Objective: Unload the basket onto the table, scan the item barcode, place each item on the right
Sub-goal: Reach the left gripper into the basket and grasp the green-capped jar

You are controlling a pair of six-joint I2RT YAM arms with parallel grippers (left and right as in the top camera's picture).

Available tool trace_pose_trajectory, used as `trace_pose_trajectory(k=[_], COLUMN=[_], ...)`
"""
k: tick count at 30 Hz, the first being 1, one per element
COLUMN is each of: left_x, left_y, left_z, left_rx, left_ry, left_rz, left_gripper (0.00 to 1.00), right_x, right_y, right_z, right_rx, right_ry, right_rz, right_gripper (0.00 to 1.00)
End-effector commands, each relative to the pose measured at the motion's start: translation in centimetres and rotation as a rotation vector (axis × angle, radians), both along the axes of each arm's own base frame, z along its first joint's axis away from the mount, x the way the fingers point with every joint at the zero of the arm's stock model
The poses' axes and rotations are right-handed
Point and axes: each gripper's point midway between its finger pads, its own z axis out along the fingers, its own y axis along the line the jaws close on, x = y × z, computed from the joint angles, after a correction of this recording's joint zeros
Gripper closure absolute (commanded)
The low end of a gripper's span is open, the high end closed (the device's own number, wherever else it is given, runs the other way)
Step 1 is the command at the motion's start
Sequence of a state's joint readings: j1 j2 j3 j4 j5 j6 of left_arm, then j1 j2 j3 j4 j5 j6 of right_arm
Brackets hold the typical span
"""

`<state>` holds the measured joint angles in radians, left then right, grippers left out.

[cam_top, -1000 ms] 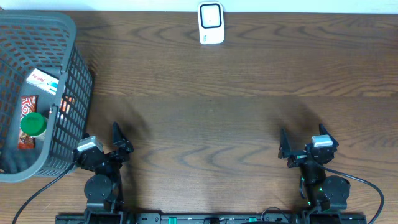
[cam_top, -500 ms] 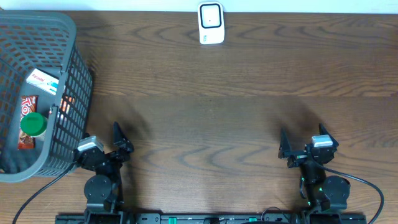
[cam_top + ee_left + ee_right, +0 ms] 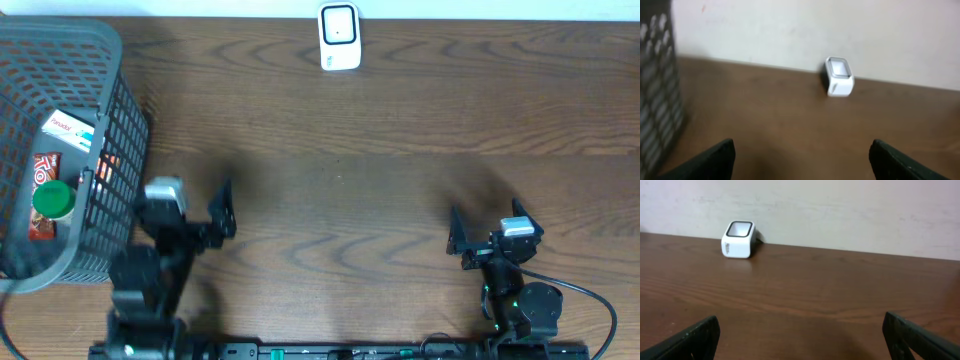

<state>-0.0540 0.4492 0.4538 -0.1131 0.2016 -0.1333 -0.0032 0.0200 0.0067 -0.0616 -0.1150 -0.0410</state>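
**Both grippers empty; the goods lie in the basket**

The left gripper point(image 3: 802, 160) has its jaws spread wide with nothing between them. It hangs just beside the basket point(image 3: 110, 120), on the side facing the open worktop point(image 3: 400, 150), and looks placed there to reach in over the rim. The right gripper point(image 3: 807, 339) is also spread and empty. It sits low and well apart from the basket, probably parked so the middle stays free.

The things to scan are all inside the basket: a white box point(image 3: 70, 130), a red pack point(image 3: 45, 180) and a green-capped bottle point(image 3: 53, 198) lying close together. Which one comes first I cannot tell.

The scanner point(image 3: 339, 37) stands far across from the basket at the back edge, its window turned up toward the arms so a code can be shown to it. No item is lifted yet.
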Motion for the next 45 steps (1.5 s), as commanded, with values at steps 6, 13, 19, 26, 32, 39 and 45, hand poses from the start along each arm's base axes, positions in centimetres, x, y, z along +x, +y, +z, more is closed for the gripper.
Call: trace_pose_trajectory(k=[6, 13, 19, 26, 32, 39, 45], left_x=[3.7, 6.7, 9.3, 8.6, 2.5, -0.3, -0.6], left_y=[-1.9, -1.3, 3.0, 15.9, 27.3, 30.8, 31.3], left_z=[4.7, 4.4, 11.7, 18.7, 12.9, 4.3, -0.8], left_rx=[0.046, 0.070, 0.012, -0.184, -0.363, -0.466, -0.495], left_ry=[0.404, 0.504, 0.452, 0.357, 0.555, 0.875, 1.061], left_rz=[-0.122, -0.111, 0.026, 0.481, 0.894, 1.038, 1.058], left_gripper=[0.14, 0.14, 0.14, 0.14, 0.14, 0.14, 0.14], right_x=[0.0, 0.0, 0.0, 0.0, 0.0, 0.0, 0.0], right_y=[0.2, 0.2, 0.2, 0.2, 0.2, 0.2, 0.2], right_z=[-0.1, -0.1, -0.1, -0.1, -0.1, -0.1, -0.1], right_rx=[-0.012, -0.012, -0.012, -0.012, -0.012, -0.012, -0.012], right_ry=[0.004, 0.004, 0.004, 0.004, 0.004, 0.004, 0.004], right_rz=[0.007, 0.007, 0.007, 0.007, 0.007, 0.007, 0.007], right_gripper=[0.01, 0.01, 0.01, 0.01, 0.01, 0.01, 0.01])
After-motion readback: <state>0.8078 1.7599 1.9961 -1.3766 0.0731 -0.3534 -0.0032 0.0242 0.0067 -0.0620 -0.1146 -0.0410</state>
